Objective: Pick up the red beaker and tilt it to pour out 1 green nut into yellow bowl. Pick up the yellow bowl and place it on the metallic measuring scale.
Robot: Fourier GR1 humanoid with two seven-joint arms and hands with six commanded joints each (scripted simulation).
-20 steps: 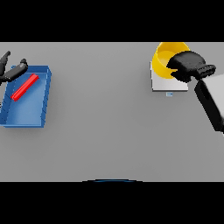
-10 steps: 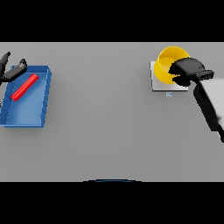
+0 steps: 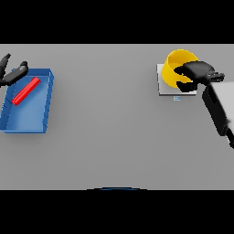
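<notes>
Two hands in view: right hand (image 3: 197, 73) at the far right of the worktop (image 3: 114, 137), left hand (image 3: 10, 73) at the far left edge.
Right hand: fingers opened at the right near side of the yellow bowl (image 3: 177, 66), letting it go; white and grey forearm runs back toward the near right edge.
Yellow bowl: sits on the metallic measuring scale (image 3: 170, 89), tipped a little toward the hand; inside partly hidden by the hand, contents can't be read.
Scale: pale square plate near the far right corner, small mark on its near edge; bowl covers its far part.
Left hand: fingers spread and straight, holding nothing, just over the far left corner of the blue tray (image 3: 27, 119).
Blue tray: along the left edge of the worktop, long side running far to near.
Red beaker (image 3: 26, 91): lies on its side in the far part of the tray, slanted, top end toward the far right corner of the tray; apart from the left hand.
Green nut: can't tell, not visible.
</notes>
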